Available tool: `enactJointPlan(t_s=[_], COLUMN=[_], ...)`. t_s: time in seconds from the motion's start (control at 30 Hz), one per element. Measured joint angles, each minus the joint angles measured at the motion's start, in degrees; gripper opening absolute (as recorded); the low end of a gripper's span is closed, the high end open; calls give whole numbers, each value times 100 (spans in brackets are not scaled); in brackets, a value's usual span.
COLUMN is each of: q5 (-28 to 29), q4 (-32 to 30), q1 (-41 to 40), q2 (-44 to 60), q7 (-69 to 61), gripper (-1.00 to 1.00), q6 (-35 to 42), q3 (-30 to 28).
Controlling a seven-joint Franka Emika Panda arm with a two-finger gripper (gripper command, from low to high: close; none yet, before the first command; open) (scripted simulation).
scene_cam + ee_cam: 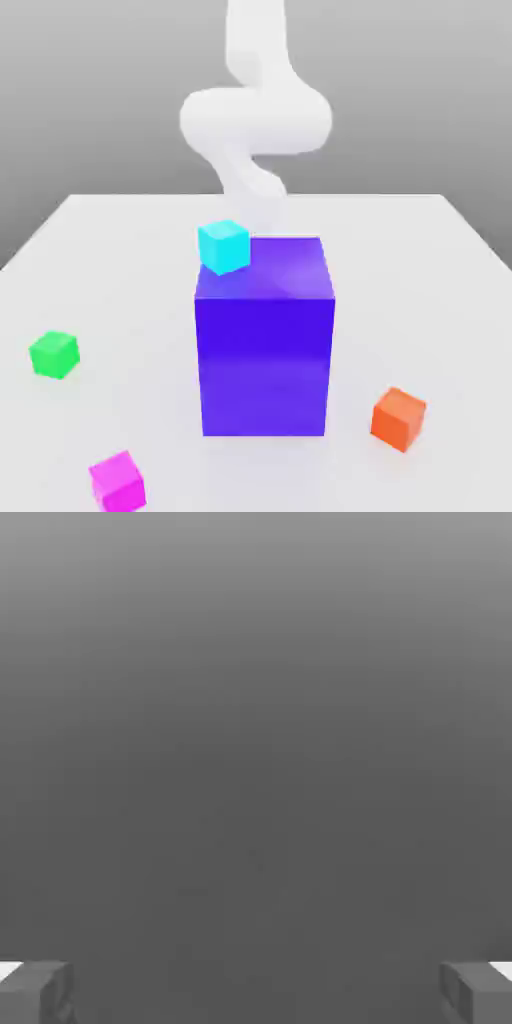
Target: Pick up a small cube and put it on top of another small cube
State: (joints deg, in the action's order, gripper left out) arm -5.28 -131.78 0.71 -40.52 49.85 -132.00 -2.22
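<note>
While your arm [255, 110] is behind the blue block [264, 340], the task has not begun: nothing is held. On the hand view the two fingertips [35, 992] stand far apart at the frame's edges, so the gripper [256, 992] is spread wide and released, with only grey backdrop between them.

Locations, all taken from the blue block on the table [440, 300]:
- Pink cube [118, 482]: forward of the block toward the camera and off to the exterior view's left, well apart from it.
- Green cube [54, 354]: level with the block's back face, well apart on the exterior view's left, behind the pink cube.
- Cyan cube [224, 246]: resting on the block's top, at its far left corner.
- Orange cube [399, 418]: near the block's front right corner.

Handling judgement: the pink cube looks rigid, light and plain-faced, likely smooth. You should take it across two opposite vertical faces, centred, fingers squared to its slightly turned sides. You need a level, gentle release on the green cube, since a small top leaves little margin and an offset placement may slide off.
</note>
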Motion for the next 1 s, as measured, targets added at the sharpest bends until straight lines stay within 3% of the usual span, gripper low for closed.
enactJointPlan(t_s=[0.27, 0.5, 0.77, 1.0], q5=[-1513, -2304, -2521, -2206], q4=[18, 7, -84, -228], q1=[62, -54, -155, 41], q2=[1783, 3240, 4629, 5485], q7=[1468, 3089, 5394, 7726], gripper=[0, 0, 0, 0], q6=[-6, -102, -536, -1171], q3=[-433, -503, -622, -1089])
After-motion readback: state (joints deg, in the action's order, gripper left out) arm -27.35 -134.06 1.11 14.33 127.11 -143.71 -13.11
